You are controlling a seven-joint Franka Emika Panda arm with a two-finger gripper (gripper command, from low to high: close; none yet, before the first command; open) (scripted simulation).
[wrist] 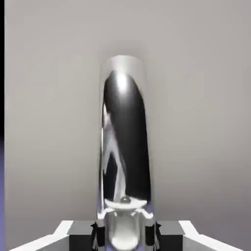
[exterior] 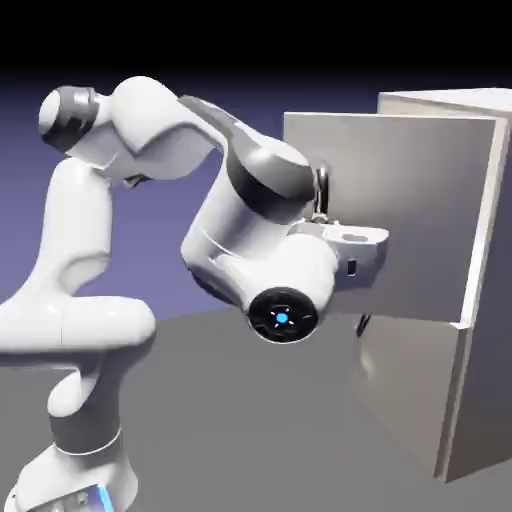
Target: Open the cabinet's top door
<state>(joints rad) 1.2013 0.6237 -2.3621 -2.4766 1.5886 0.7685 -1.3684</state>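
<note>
Right now I see the handle [wrist: 125, 147] running up between my fingers [wrist: 96, 234], which are closed on it. Behind the handle, the top door [exterior: 420, 200] stands swung out from the cabinet [exterior: 480, 380].

The cabinet [exterior: 470, 400] is a tall, light-grey box standing upright at the exterior view's right. Its top door [exterior: 420, 220], a large flat grey panel, is swung partly open, its free edge standing out from the cabinet body toward the left. Its slim handle [wrist: 125, 147] appears in the hand view as a glossy dark curved bar against the grey panel.
</note>
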